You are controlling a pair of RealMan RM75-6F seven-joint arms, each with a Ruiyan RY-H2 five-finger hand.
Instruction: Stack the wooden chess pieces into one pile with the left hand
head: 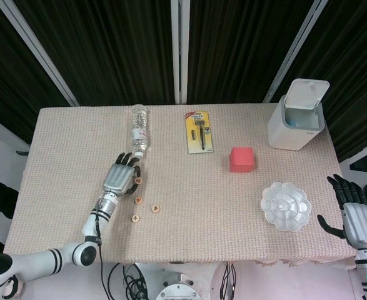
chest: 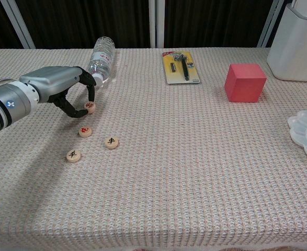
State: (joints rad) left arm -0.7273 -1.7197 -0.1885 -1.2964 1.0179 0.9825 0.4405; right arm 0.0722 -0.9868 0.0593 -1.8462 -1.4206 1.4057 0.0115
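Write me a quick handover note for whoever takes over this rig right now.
Left hand: pinching one wooden chess piece between thumb and a finger, near the water bottle.
Right hand: off the table's right edge, fingers apart, holding nothing.
Three more pieces lie flat and apart on the cloth: red-marked piece, dark-marked piece, nearest piece.
Done: one piece gripped and stacked on another.
Left: let go of the held piece, then add the remaining three.
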